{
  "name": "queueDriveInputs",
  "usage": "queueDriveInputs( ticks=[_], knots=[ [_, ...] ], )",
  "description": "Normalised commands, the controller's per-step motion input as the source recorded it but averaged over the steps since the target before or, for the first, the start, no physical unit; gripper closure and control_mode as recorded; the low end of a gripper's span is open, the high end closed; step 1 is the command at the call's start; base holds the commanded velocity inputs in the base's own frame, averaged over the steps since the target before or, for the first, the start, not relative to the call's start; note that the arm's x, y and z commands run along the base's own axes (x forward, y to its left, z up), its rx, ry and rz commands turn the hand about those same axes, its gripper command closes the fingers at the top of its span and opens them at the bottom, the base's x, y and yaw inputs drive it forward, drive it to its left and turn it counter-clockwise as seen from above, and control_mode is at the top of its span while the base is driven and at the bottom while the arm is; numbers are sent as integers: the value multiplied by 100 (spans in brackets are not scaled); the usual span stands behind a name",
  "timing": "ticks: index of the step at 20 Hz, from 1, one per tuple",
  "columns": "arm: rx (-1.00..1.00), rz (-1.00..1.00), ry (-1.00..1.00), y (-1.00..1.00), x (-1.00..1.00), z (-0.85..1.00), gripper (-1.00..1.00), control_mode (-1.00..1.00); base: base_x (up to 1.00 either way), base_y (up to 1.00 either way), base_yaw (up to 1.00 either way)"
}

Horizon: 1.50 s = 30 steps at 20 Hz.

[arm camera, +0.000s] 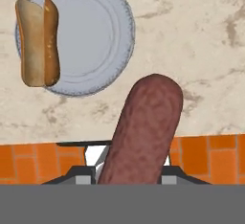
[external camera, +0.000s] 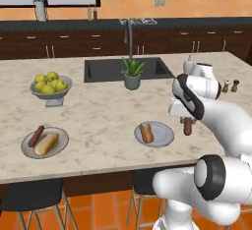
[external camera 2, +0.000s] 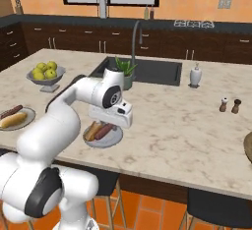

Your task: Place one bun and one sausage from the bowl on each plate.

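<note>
My gripper [external camera: 187, 122] is shut on a dark red-brown sausage [external camera: 187, 126] that is held roughly level well above the counter, a little right of the near grey plate [external camera: 162, 136]. In the hand view the sausage [arm camera: 143, 132] rises between the fingers, and the plate [arm camera: 95, 31] lies up and to the left with a bun [arm camera: 36, 41] on its left side. That plate [external camera 2: 112, 139] sits under the hand in the right base view. The second plate [external camera: 27, 148] at the left holds a bun [external camera: 47, 143] and a sausage [external camera: 36, 136]. The brown bowl's rim [external camera 2: 248, 148] peeks in at the right edge.
A grey footed bowl of yellow-green fruit [external camera: 49, 87] stands at the back left. A potted plant [external camera: 132, 74] sits before the sink [external camera: 103, 69]. A soap bottle [external camera 2: 195, 75] and two shakers [external camera 2: 230, 105] stand to the right. Stools are tucked under the counter's front edge.
</note>
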Motion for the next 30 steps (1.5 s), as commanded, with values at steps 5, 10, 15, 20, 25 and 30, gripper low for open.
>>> queueDriveInputs(
  ticks=[5,10,15,20,25,30],
  knots=[
    [-14,17,12,51,92,-44,100,-100,0,0,0],
    [-8,16,27,21,75,-54,100,-100,0,0,0],
    [3,9,24,-2,62,-73,100,-100,0,0,0],
    [6,6,10,0,17,-55,100,-100,0,0,0],
    [10,0,1,0,2,-59,100,-100,0,0,0],
    [1,0,0,15,0,-12,-100,-100,0,0,0]
  ],
)
